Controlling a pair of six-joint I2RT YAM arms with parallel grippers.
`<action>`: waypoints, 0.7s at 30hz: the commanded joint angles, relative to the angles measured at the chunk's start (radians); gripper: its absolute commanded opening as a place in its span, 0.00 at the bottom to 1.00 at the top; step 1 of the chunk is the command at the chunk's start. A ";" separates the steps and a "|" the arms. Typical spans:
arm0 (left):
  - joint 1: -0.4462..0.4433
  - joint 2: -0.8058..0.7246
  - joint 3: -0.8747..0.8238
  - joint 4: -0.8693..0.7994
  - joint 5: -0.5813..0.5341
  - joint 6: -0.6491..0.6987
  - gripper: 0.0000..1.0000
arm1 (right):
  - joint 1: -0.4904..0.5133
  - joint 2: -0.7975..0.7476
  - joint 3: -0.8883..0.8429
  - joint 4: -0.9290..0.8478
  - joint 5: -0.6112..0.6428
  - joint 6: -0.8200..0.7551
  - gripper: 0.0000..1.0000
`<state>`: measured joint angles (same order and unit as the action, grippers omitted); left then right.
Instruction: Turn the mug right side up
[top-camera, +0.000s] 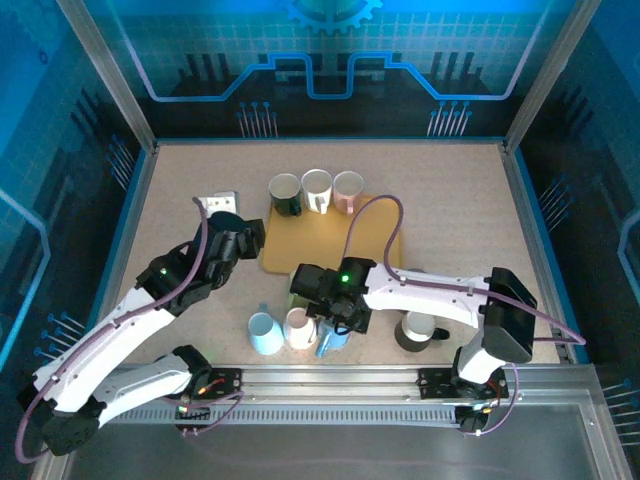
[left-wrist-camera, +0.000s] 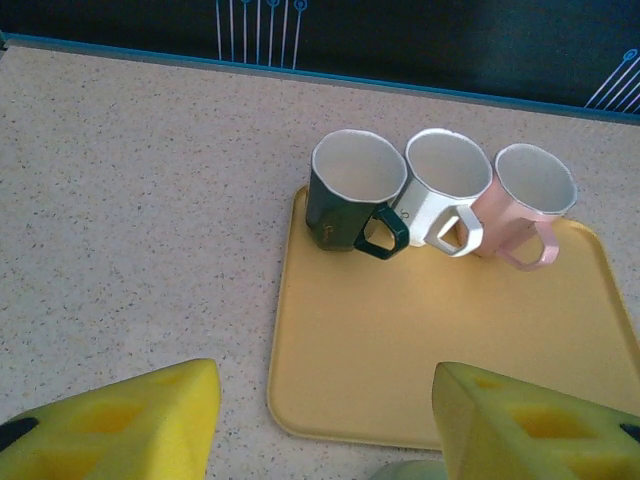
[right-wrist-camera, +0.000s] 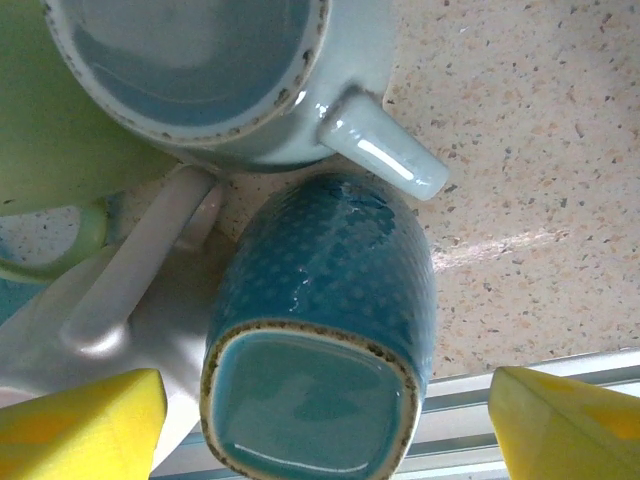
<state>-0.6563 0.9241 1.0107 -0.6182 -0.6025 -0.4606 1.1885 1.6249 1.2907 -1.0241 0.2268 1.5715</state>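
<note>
A teal blue mug (right-wrist-camera: 320, 330) stands upside down on the table, its glazed base facing my right wrist camera. My right gripper (right-wrist-camera: 325, 430) is open right over it, one yellow finger on each side with a gap to the mug. From above, this mug (top-camera: 332, 342) sits near the front edge, half hidden under the right gripper (top-camera: 335, 322). My left gripper (left-wrist-camera: 325, 420) hangs open and empty over the table by the near left corner of the yellow tray (left-wrist-camera: 420, 340); from above, the left gripper (top-camera: 232, 232) is left of the tray.
Dark green (left-wrist-camera: 350, 195), white (left-wrist-camera: 445, 190) and pink (left-wrist-camera: 525, 200) mugs stand upright along the tray's far edge. A pale blue mug (right-wrist-camera: 200, 70) and a white mug (right-wrist-camera: 130, 270) crowd the teal one. A dark mug (top-camera: 416, 330) sits to the right, and the front rail (top-camera: 330, 380) is close.
</note>
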 joint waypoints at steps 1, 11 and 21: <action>0.008 -0.013 -0.017 0.020 -0.020 0.023 0.59 | -0.010 0.030 0.008 -0.013 -0.011 0.036 0.84; 0.008 -0.009 -0.026 0.022 -0.046 0.032 0.59 | -0.032 0.070 -0.052 0.028 -0.052 0.055 0.81; 0.008 0.014 -0.026 0.025 -0.059 0.035 0.59 | -0.034 0.081 -0.108 0.058 -0.058 0.078 0.79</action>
<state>-0.6563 0.9314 0.9974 -0.6144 -0.6323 -0.4435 1.1637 1.6882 1.2205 -0.9463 0.1719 1.6142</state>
